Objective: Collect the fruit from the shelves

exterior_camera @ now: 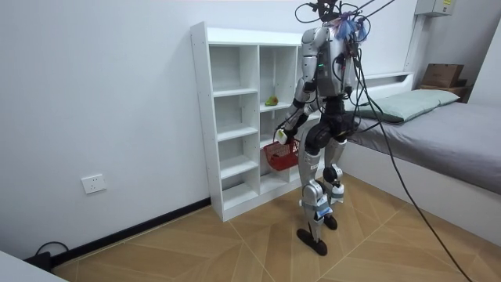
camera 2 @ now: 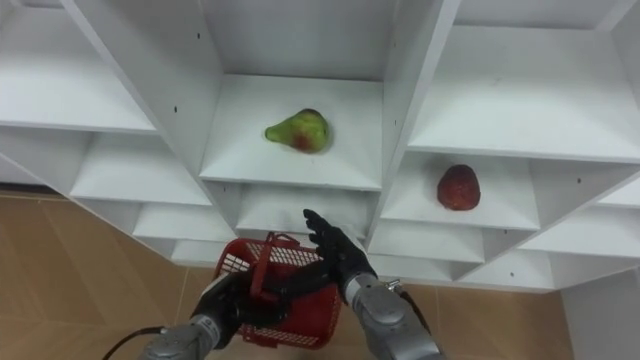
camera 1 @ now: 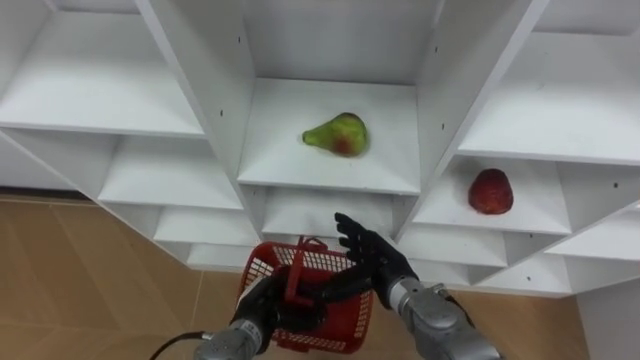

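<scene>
A green-and-red pear (camera 1: pixel 337 135) lies on its side in the middle compartment of the white closet (camera 1: pixel 200 60), above and apart from the robot's right hand (camera 1: pixel 368 260), which is raised toward the shelf edge with fingers spread and empty. A red fruit (camera 1: pixel 490 191) sits one compartment to the right, a shelf lower. The left hand (camera 1: pixel 265 312) is curled round the handle of a red basket (camera 1: pixel 262 265) held low before the shelves.

pear (camera 2: pixel 298 131), red fruit (camera 2: pixel 458 187): shelved apart | left robot hand (camera 2: pixel 235 305): grips basket (camera 2: pixel 315 305) | right robot hand (camera 2: pixel 338 256): fingers straight
</scene>
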